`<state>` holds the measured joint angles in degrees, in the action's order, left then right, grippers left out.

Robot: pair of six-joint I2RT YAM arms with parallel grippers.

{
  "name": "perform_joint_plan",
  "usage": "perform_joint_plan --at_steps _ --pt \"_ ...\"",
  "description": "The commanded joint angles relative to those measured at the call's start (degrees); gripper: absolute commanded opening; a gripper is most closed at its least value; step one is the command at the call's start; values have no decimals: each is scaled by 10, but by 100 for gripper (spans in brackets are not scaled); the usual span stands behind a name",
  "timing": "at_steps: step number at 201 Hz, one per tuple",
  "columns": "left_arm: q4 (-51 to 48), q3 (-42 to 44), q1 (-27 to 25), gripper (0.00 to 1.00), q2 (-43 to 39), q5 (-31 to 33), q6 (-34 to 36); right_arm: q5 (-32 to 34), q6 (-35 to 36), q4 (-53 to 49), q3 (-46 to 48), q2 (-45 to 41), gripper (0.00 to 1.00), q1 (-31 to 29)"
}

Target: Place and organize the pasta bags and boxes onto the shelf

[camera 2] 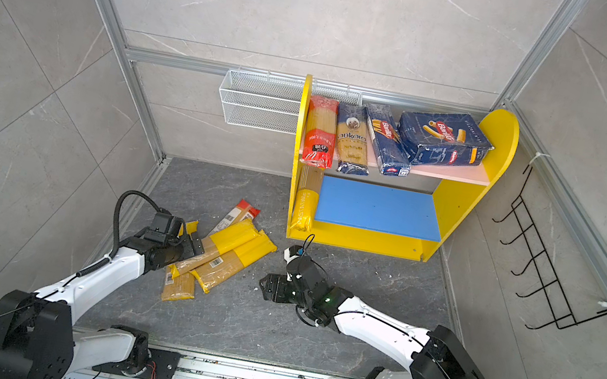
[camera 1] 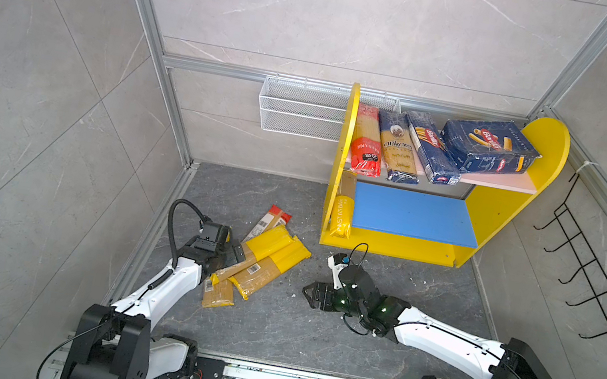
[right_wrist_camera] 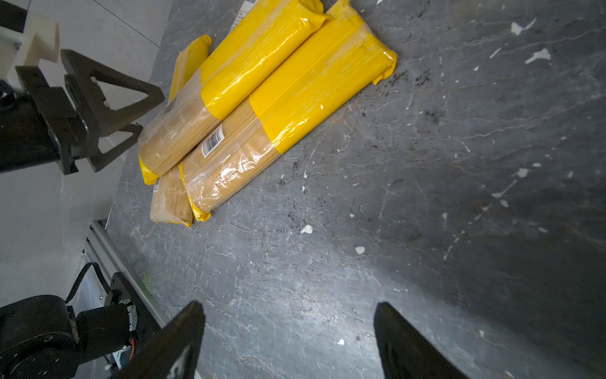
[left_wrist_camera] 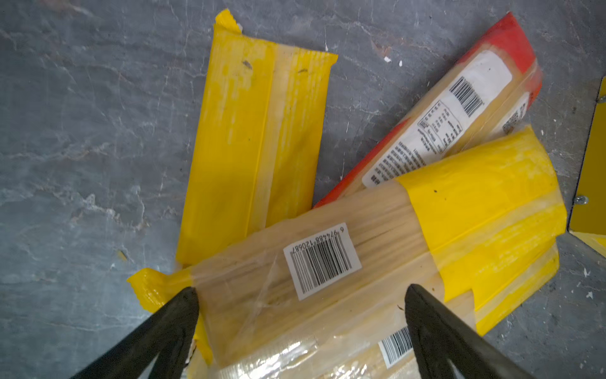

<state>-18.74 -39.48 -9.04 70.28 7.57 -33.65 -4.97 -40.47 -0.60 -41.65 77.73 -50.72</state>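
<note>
At the near side, the right claw (right_wrist_camera: pixel 288 308) hung parted and empty over bare surface (right_wrist_camera: pixel 426 197). Just beyond, the left claw (left_wrist_camera: pixel 300 292) gaped at full spread over the topmost yellow bag (left_wrist_camera: pixel 328 236) of the loose pile (camera 1: pixel 259 263), gripping nothing. Pickup seemed in hand. Next would likely come a square squeeze, then a carry to the far shelf (camera 1: pixel 501 208) and its mostly free blue board (camera 1: pixel 415 214).

1. My left pincer (left_wrist_camera: pixel 300 288) stands spread over the heap of yellow bags (camera 1: pixel 264 259); they bar the way down to the desk (camera 1: pixel 309 339).
2. Before my right pincer (right_wrist_camera: pixel 288 304), bare desk up to that heap.
3. On the shelf (camera 1: pixel 500 210), the blue lower board (camera 1: pixel 415 214) is free beside the PASTATIME bag (camera 1: pixel 342 216).
4. The pink upper board (camera 1: pixel 505 183) is packed with bags (camera 1: pixel 367 138) and boxes (camera 1: pixel 486 147).
</note>
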Motion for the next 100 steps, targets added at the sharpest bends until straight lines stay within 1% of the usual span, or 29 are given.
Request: perform_joint_plan --at_steps 1,31,54,83,100 --pt "43 -39 1 100 15 18 38 -6 23 -4 -10 -9 83 -2" --pt "31 -48 2 99 39 31 58 -8 22 6 0 -3 83 -2" --pt "27 -42 2 98 62 15 55 -18 18 20 5 6 83 -1" --pt "33 -29 1 97 85 11 57 -27 15 27 6 4 83 1" --pt "43 -16 -4 93 87 -22 49 -28 17 23 8 -2 83 0"
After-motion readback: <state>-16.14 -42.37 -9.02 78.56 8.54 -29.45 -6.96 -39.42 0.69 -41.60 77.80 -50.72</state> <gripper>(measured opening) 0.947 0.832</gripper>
